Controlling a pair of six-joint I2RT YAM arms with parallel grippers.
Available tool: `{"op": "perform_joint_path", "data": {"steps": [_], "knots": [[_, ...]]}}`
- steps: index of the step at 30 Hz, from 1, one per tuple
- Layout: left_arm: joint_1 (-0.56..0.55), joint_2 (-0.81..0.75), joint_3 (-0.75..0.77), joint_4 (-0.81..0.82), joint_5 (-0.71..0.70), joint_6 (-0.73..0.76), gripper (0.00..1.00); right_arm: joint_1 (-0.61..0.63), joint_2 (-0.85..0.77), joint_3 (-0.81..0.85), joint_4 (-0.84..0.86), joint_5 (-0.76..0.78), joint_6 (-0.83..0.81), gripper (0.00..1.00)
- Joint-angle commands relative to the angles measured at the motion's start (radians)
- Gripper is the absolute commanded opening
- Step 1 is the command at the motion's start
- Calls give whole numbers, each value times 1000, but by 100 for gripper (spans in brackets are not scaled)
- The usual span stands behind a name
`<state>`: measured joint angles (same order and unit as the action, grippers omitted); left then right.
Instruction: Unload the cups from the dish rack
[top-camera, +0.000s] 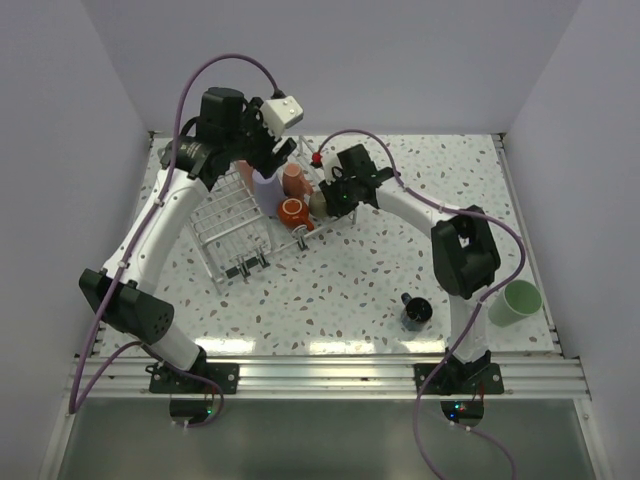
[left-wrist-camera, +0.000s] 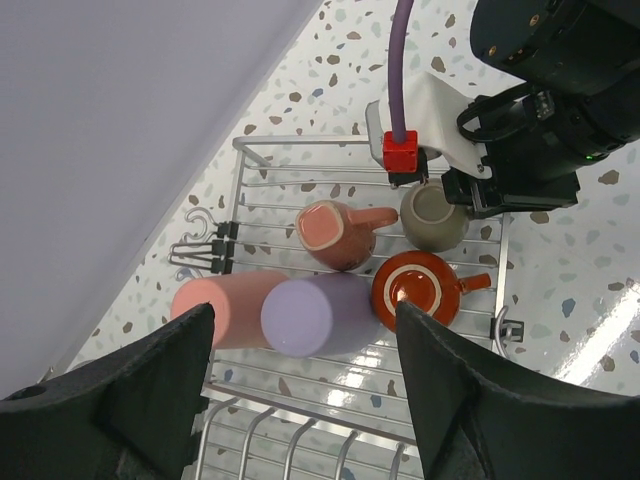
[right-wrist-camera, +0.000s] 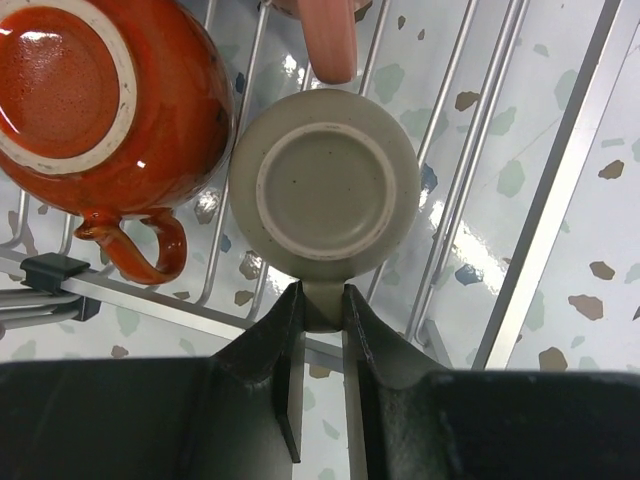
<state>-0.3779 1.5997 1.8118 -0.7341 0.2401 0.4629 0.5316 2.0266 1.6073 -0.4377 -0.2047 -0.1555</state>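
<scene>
From above, the dish rack stands on the far left part of the worktop. Two cups are already out and well apart from it on the right: one dark cup and one mint-green cup. The left end effector hangs over the rack's far section. The right end effector is at the rack's right end, so it is the nearer one to the small cups there.

The left wrist view shows five cups in the rack. One pink tumbler and one lavender tumbler touch side by side directly below the left end effector, which is spread wide and holds nothing. The pink one may be leaning rather than upright; this angle does not settle it. Beyond them sit one salmon cup, one orange-red cup and one beige cup.

In the right wrist view the beige cup stands upside down, with its axis upright. Its handle points straight at the right end effector, whose fingers have closed on it. The orange-red cup sits just beside it on the left, so a straight-up lift looks safest.
</scene>
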Motion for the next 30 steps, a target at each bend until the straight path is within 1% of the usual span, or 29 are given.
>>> {"op": "perform_joint_path", "data": {"steps": [1,7,13,17,19,21,23,24,26,27,28,30], "knots": [[7,-17,40,9,14,-15,76,4,-34,16,5,1,-41,1],[8,-21,47,9,13,-18,76,5,-104,16,1,13,-49,0],[16,-18,73,6,36,-47,76,5,-173,8,36,48,-6,0],[20,-24,98,2,44,-56,75,7,-189,23,17,64,5,0],[27,-33,101,12,56,-87,74,5,-201,34,-7,73,17,0],[48,-50,95,42,97,-127,73,4,-224,36,-10,83,46,0],[76,-67,67,76,160,-213,73,-4,-282,32,7,87,83,0],[109,-87,54,123,245,-289,73,-8,-302,31,14,85,135,0],[146,-107,-2,185,336,-374,74,-21,-373,31,54,88,206,0],[175,-127,-23,252,419,-451,74,-25,-400,29,69,90,268,0],[181,-135,-61,284,457,-493,74,-27,-422,23,105,90,298,0],[188,-153,-89,365,550,-558,74,-27,-483,19,135,84,367,0]]}}
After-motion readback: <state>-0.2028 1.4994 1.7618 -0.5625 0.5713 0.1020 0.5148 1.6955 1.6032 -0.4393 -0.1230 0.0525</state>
